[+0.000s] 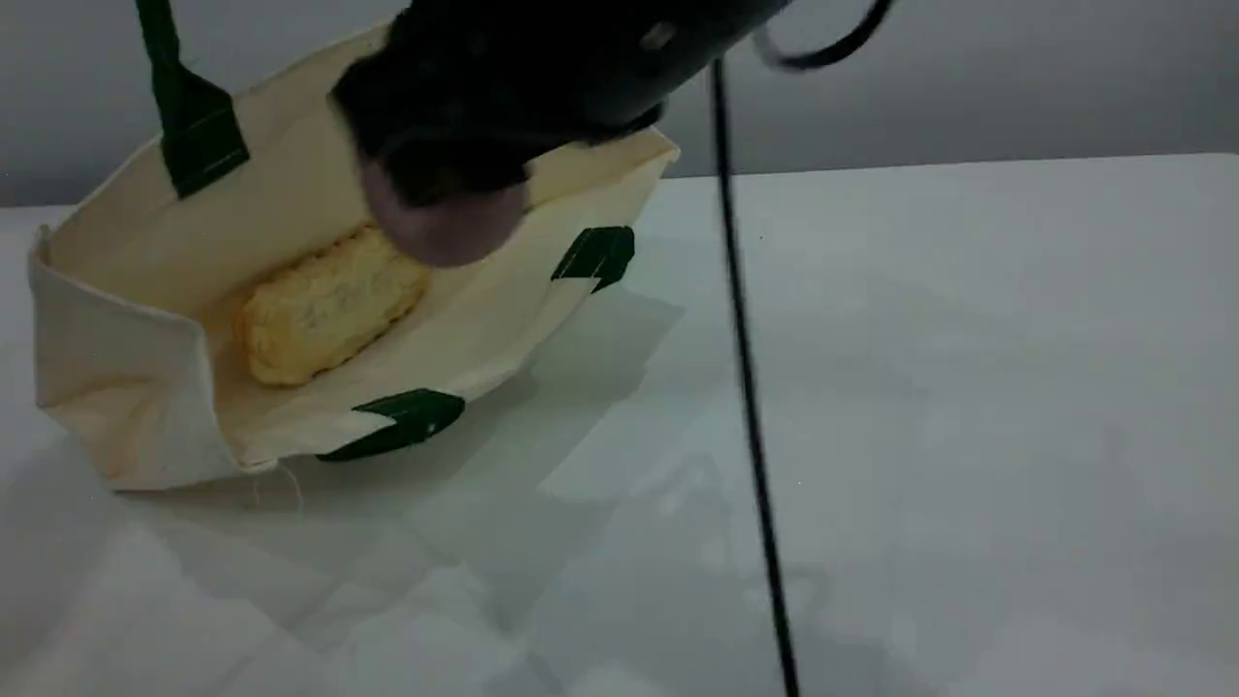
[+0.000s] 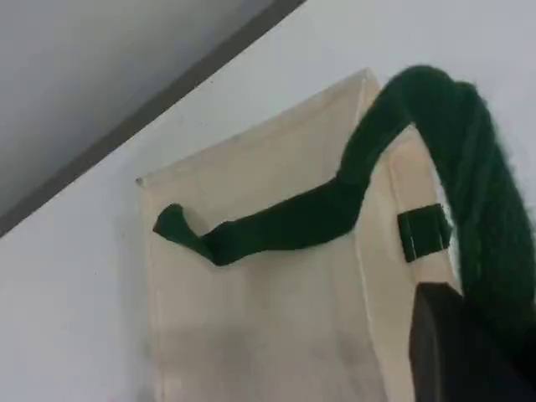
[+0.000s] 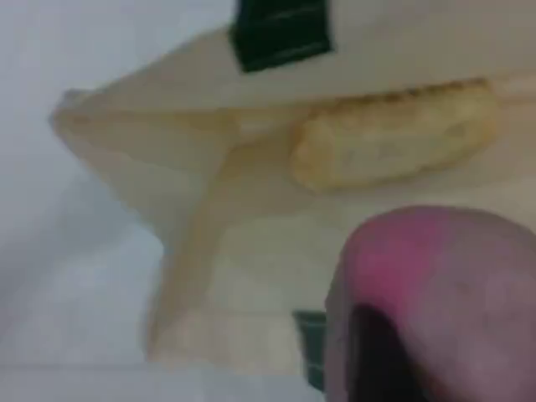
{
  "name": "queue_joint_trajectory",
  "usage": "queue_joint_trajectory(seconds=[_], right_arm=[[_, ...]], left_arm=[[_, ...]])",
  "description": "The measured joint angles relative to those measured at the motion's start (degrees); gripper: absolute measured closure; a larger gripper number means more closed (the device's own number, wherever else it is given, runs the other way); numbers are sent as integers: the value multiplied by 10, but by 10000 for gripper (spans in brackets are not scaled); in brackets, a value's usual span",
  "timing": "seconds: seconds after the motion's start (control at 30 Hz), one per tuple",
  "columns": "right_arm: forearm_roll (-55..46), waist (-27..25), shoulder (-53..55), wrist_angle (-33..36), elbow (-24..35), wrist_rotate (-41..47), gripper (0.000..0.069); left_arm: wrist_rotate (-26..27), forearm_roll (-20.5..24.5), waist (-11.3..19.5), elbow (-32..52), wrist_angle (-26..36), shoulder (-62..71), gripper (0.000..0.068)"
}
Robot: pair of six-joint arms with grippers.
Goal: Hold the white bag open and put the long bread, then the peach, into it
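One item left: right pincer (image 1: 440, 184) pinches the round pinkish-mauve peach (image 1: 445, 230) over the cream canvas white bag (image 1: 121, 387) holding the ridged golden long bread (image 1: 329, 305); left pincer (image 2: 456, 339) pinches its dark green loop handle (image 2: 285, 219). Lower beside bread, then release.

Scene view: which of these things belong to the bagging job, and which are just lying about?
Part of the job:
white bag, its green handle held up by the left jaws
long bread, already inside the bag
peach, held in the right jaws above the bag

Just there:
black cable hanging in front
table
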Motion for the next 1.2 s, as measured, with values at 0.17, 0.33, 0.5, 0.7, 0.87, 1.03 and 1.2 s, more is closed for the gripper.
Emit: queue_joint_trajectory(seconds=[0.17, 0.33, 0.5, 0.7, 0.87, 1.03, 1.2], right_arm=[[-1, 21, 59, -92, -2, -13, 353], [-1, 21, 118, -166, -15, -13, 354], [-2, 21, 159, -176, -41, -12, 354], [-3, 21, 195, -158, -89, -13, 354], [-2, 12, 227, -131, -137, -43, 354], [3, 0, 248, -131, -174, -42, 354], [54, -6, 251, -86, -205, -37, 354]], left_arm=[[3, -8, 0, 0, 0, 0, 595], [4, -14, 0, 0, 1, 0, 595], [4, -35, 0, 0, 1, -1, 595], [5, -42, 0, 0, 1, -1, 595], [5, -42, 0, 0, 1, -1, 595], [5, -42, 0, 0, 1, -1, 595], [5, -42, 0, 0, 1, -1, 595]])
